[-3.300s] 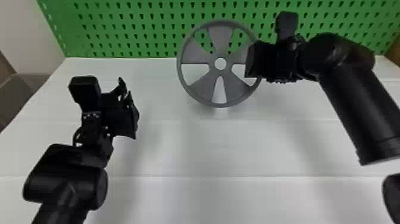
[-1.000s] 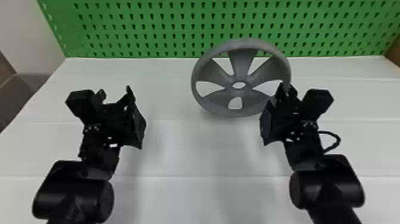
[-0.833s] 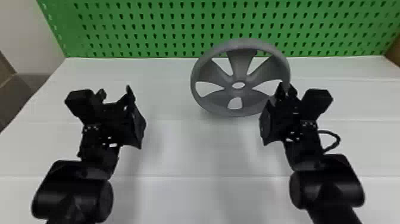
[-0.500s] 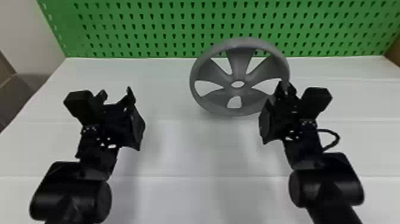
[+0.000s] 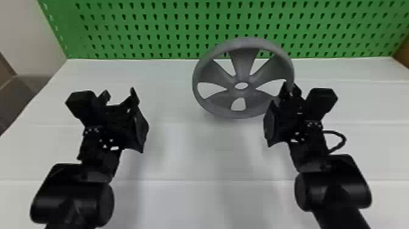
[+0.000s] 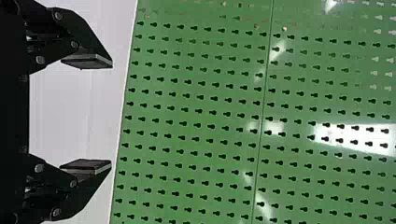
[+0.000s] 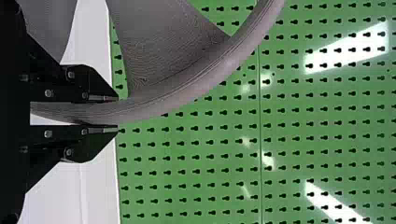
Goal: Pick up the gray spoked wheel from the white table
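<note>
The right gripper (image 5: 287, 91) is shut on the right-hand rim of the gray spoked wheel (image 5: 243, 64), which is held tilted above the white table (image 5: 194, 152). Seen from the right wrist, the rim of the wheel (image 7: 187, 88) runs between the two fingers of the right gripper (image 7: 105, 113). Part of the rim is hidden behind the fingers in the head view. Over the table's left side, the left gripper (image 5: 120, 96) stands open, well to the left of the wheel; in the left wrist view, the left gripper (image 6: 111, 115) has nothing between its spread fingers.
A green pegboard (image 5: 158, 27) rises along the table's back edge, behind the wheel. A light wall (image 5: 27, 36) stands at the far left, and something brown (image 5: 401, 51) is at the right end of the pegboard.
Since the oldest frame, the right arm has come back toward the robot and the wheel has shifted right and tilted with it. The left gripper has turned slightly. Over the last half second both arms barely moved.
</note>
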